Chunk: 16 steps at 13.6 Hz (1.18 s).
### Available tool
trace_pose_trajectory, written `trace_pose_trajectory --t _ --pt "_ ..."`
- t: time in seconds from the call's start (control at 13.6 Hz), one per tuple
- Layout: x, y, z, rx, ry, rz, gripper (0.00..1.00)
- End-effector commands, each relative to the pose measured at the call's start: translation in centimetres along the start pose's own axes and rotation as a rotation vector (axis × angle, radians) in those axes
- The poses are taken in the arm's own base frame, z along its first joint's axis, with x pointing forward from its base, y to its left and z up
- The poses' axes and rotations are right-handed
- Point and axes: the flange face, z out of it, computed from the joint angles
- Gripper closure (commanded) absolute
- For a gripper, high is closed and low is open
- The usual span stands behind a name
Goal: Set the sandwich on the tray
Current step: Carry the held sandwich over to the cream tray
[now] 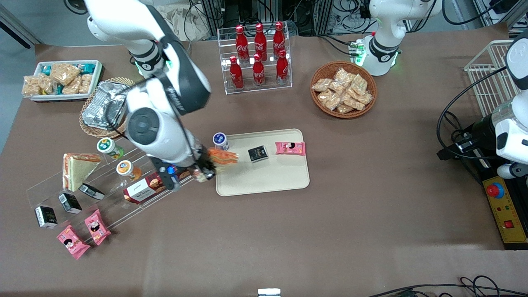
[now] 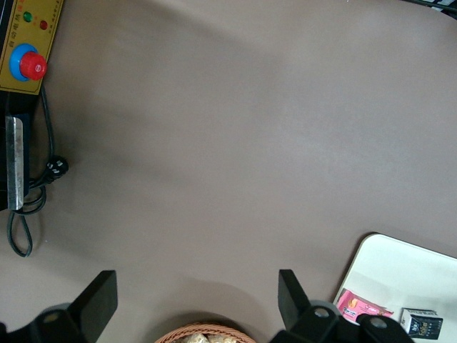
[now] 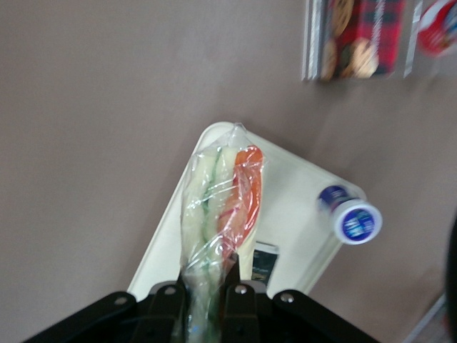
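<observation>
I have the sandwich (image 3: 218,214) pinched on edge, standing up out of the fingers (image 3: 230,294), which are closed tight on one end of its plastic wrap; the bread layers and the orange-red and green filling project out away from the gripper (image 1: 205,168), so most of its length hangs free with nothing under it. From the front view the sandwich (image 1: 222,156) sits above the rim of the tray (image 1: 264,181) at the end toward the working arm, not yet over the middle. My main worry is the grip: I seem to be holding mostly wrap and soft bread, so the slippery film could slide between the fingers, or the free end could sag and twist as I carry it on. If I let go here I judge it would land half on the rim and tip back onto the worktop (image 1: 288,239). The second risk is crowding: a small blue-capped bottle (image 1: 220,141) stands just beside the sandwich at the tray's corner and could be knocked over by a sweep, and a dark packet (image 1: 258,154) and a pink snack packet (image 1: 290,148) already lie on the tray, so I would aim for the bare part nearer the front camera. A clear display rack (image 1: 103,181) with a second sandwich (image 1: 76,169) stands close under the arm.
</observation>
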Motion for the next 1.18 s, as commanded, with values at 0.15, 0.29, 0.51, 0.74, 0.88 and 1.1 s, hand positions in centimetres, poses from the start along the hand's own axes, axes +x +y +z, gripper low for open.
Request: trace_pose_trajectory --t 0.15,0.29,0.51,0.74,0.88,1.1 --pt "-5.1 -2.5 9.8 0.072 0.056 0.16 1.0" --pt "-6.2 -2.7 11.7 0.092 0.066 0.193 1.0" --pt "-7.9 -2.7 16.3 0.107 0.098 0.215 1.0" --pt "-7.2 -1.8 18.6 0.082 0.113 0.227 1.0" --pt "-7.4 -1.7 19.2 0.081 0.117 0.243 1.0" --pt "-7.6 -1.7 19.2 0.083 0.107 0.288 0.54"
